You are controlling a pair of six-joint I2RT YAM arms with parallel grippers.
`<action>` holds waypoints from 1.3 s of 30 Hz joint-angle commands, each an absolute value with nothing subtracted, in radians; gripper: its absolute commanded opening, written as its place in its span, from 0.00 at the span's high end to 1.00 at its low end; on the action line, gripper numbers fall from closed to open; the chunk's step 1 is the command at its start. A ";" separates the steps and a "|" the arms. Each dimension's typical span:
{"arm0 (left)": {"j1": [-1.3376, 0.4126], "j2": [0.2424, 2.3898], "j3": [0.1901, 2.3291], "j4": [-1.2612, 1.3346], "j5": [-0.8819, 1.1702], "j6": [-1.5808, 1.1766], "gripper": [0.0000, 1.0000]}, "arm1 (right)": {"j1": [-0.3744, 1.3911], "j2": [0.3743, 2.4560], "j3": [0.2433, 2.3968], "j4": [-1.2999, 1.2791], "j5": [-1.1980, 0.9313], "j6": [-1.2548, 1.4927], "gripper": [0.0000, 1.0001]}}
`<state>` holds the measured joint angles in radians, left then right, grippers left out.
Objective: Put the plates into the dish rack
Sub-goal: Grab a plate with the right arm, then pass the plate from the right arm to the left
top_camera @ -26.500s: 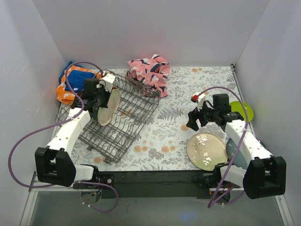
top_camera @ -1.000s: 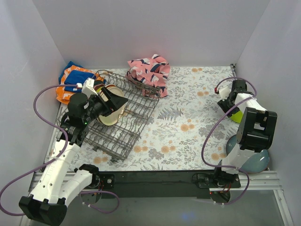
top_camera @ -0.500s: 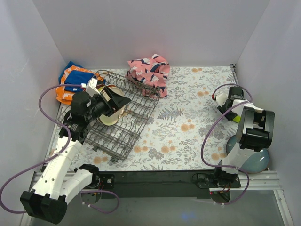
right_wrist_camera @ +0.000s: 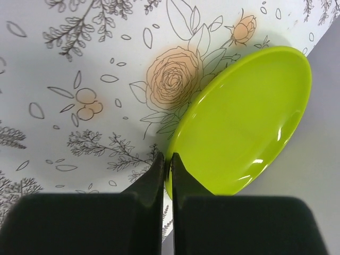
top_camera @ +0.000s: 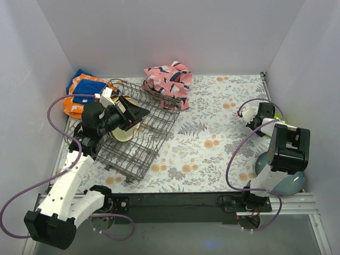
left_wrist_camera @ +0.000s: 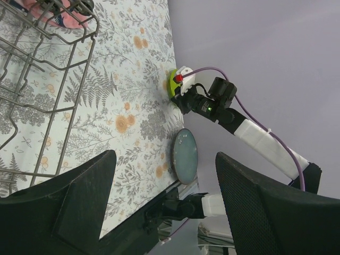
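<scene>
At the table's right edge: lime-green plate, rim nipped by right gripper, jaws clamped on it. Toward the left edge: dish rack, grey wire, set askew, cream plate standing among its tines. Over the rack: left gripper, jaws wide apart, nothing between them. Near right corner: blue-grey plate, partly hidden behind the right arm's base. Far edge: pink patterned cloth, touching the rack's far corner. Far left corner: orange and blue cloth.
</scene>
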<state>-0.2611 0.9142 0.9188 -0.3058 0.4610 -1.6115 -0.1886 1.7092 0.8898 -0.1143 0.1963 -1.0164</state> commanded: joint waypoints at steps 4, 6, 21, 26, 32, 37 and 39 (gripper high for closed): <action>-0.259 0.966 0.916 -0.253 0.554 -1.692 0.27 | -0.186 1.593 0.848 -0.259 -0.072 -1.028 0.99; -0.259 0.985 0.920 -0.247 0.572 -1.707 0.27 | -0.181 1.554 0.845 -0.294 -0.115 -1.032 0.99; -0.342 1.071 0.951 -0.224 0.583 -1.753 0.27 | -0.015 1.140 0.735 -0.433 -0.357 -1.042 0.99; -0.425 1.104 0.963 -0.222 0.525 -1.784 0.27 | 0.041 1.062 0.739 -0.504 -0.406 -1.061 0.99; -0.532 1.207 1.002 -0.196 0.469 -1.847 0.27 | 0.061 1.000 0.793 -0.554 -0.482 -1.078 0.99; -0.592 1.319 1.055 -0.140 0.448 -1.882 0.27 | 0.104 0.922 0.816 -0.581 -0.529 -1.097 0.99; -0.618 1.357 1.104 -0.140 0.443 -1.885 0.27 | 0.127 0.882 0.816 -0.584 -0.535 -1.095 0.99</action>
